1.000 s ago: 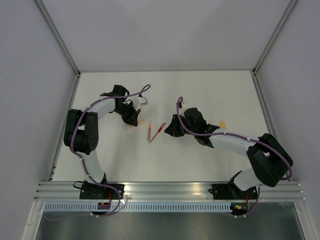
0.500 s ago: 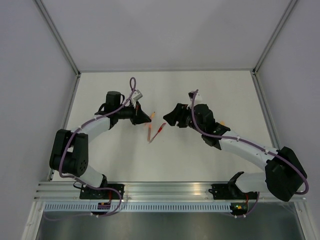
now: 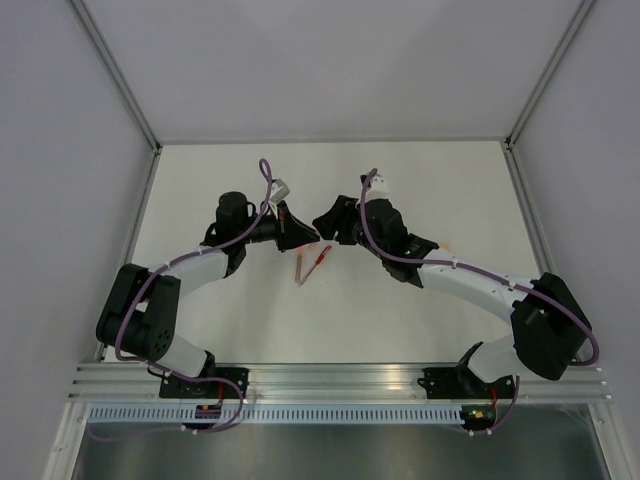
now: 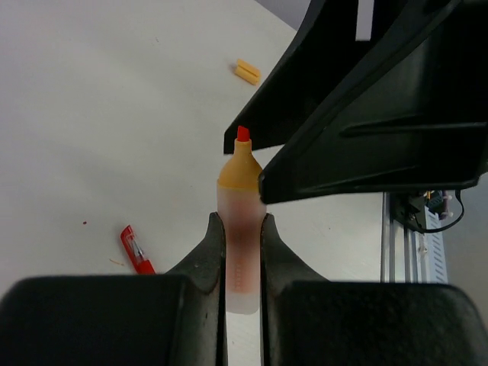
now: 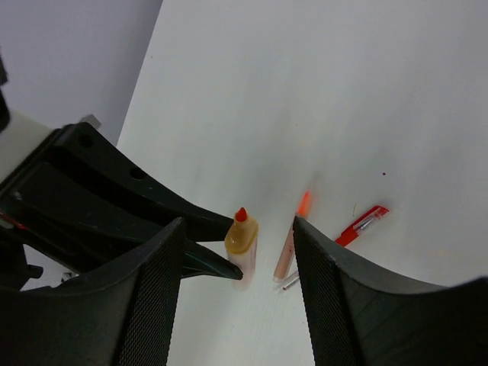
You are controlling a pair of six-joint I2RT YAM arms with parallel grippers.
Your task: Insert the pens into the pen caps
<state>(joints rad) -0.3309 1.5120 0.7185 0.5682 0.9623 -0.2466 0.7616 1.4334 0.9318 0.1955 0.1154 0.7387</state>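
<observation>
My left gripper (image 4: 241, 221) (image 3: 296, 229) is shut on a pen (image 4: 241, 242) with a pale pink barrel, a yellow-orange collar and a bare red tip, held above the table. My right gripper (image 5: 239, 221) (image 3: 325, 222) faces it, open, and the pen's tip (image 5: 242, 216) stands between its fingers without touching them. On the table below lie an orange-pink pen (image 5: 287, 252) (image 3: 300, 268) and a red pen (image 5: 364, 223) (image 3: 319, 259). Two yellow-orange pen caps lie side by side, to the right.
Both arms meet over the middle of the white table (image 3: 400, 310). Grey walls and metal frame posts (image 3: 128, 100) close in the back and sides. A rail (image 3: 340, 378) runs along the near edge.
Both arms have swung in toward each other. The left gripper has carried the pen up and right. The right gripper has opened and come up to the pen's tip.
</observation>
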